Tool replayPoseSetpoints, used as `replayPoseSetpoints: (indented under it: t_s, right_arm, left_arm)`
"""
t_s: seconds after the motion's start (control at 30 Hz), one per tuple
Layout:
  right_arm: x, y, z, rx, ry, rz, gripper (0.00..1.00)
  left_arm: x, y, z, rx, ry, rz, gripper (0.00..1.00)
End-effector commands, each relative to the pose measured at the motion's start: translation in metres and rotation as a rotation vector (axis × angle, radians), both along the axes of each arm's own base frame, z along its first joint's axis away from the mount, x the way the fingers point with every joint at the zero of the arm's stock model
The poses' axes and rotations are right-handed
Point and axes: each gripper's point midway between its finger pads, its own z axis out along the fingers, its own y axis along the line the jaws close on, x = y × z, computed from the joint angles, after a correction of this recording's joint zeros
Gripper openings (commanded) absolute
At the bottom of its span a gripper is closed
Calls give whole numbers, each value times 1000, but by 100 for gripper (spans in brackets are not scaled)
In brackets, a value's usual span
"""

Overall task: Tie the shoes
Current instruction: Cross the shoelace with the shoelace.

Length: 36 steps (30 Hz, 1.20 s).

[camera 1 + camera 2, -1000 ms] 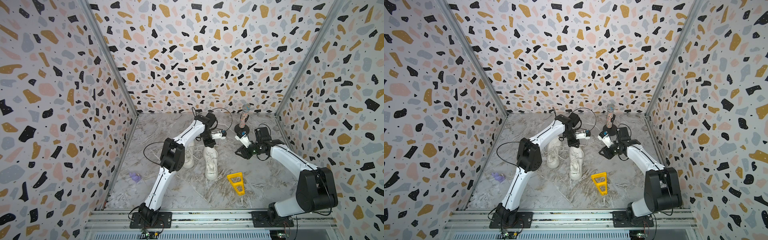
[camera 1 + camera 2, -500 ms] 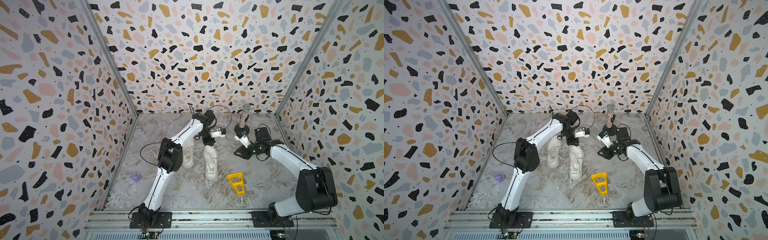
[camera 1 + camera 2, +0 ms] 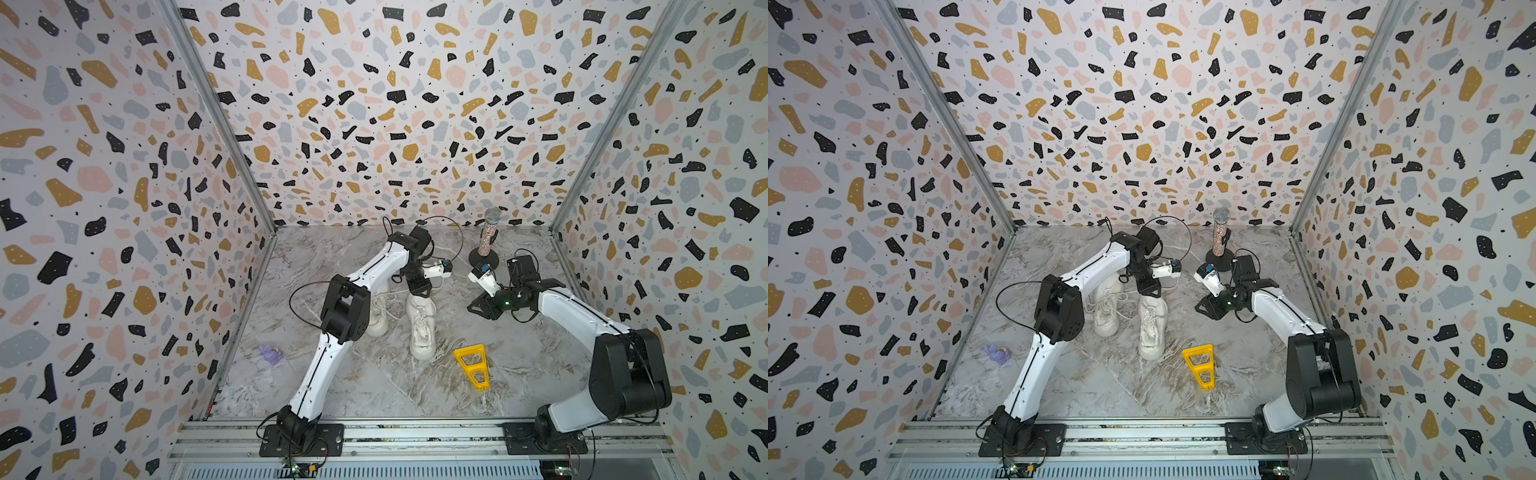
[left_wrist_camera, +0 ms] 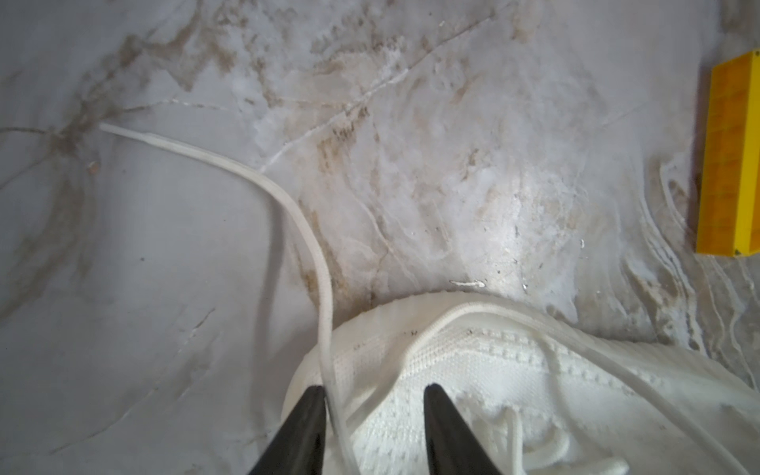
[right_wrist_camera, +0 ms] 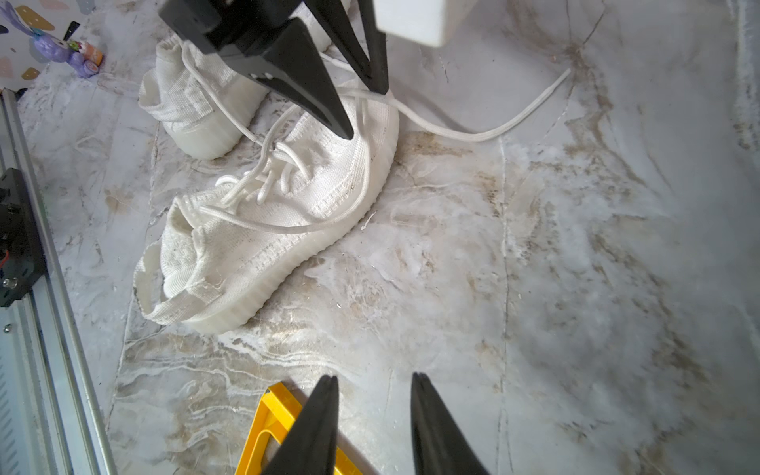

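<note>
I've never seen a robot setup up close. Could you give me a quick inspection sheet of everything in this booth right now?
Surface: marbled grey tabletop, scuffed; no spills seen.
Job's things: one white sneaker with its toe under the left gripper, its mate beside it; loose lace trailing over the table; no bow seen.
Clutter: yellow triangular frame, purple toy, glittery microphone on a black stand.
Grippers: left jaws apart, lace running between them unclamped; right gripper jaws apart, empty, above the table.
Cables: black cables loop off both arms.
Surroundings: terrazzo-patterned walls on three sides; metal rail in front.
</note>
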Motion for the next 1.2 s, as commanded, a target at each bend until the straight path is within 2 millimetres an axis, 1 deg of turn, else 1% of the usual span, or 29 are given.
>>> replayPoseSetpoints:
  t_s: [0.0, 0.1, 0.23, 0.37, 0.57, 0.67, 0.83, 0.9, 0.97, 1.17]
  right_arm:
    - [3, -1, 6, -4, -8, 1, 34]
    - [2, -1, 5, -3, -4, 4, 35]
    - [2, 0, 3, -2, 5, 6, 34]
    - [2, -1, 3, -4, 5, 8, 34]
    - [2, -1, 2, -9, 9, 6, 35]
    - [2, -1, 2, -9, 7, 7, 34]
    - [2, -2, 2, -13, 5, 6, 34]
    - [2, -2, 3, -15, 3, 5, 34]
    - [3, -2, 3, -15, 2, 4, 34]
    - [3, -1, 2, -12, 6, 5, 34]
  left_arm:
    - [-10, 7, 20, -10, -13, -59, 54]
    - [-10, 11, 10, 31, -22, -81, 57]
    - [-4, 12, 2, 61, -42, -91, 57]
    - [2, 10, -5, 77, -54, -94, 55]
    - [3, 5, -16, 79, -38, -95, 53]
    - [3, 3, -20, 74, -29, -90, 49]
    - [2, 2, -26, 77, -12, -90, 47]
    - [1, 4, -29, 86, -9, -94, 42]
    - [1, 5, -31, 94, -10, -93, 34]
    - [0, 4, -20, 75, -8, -75, 9]
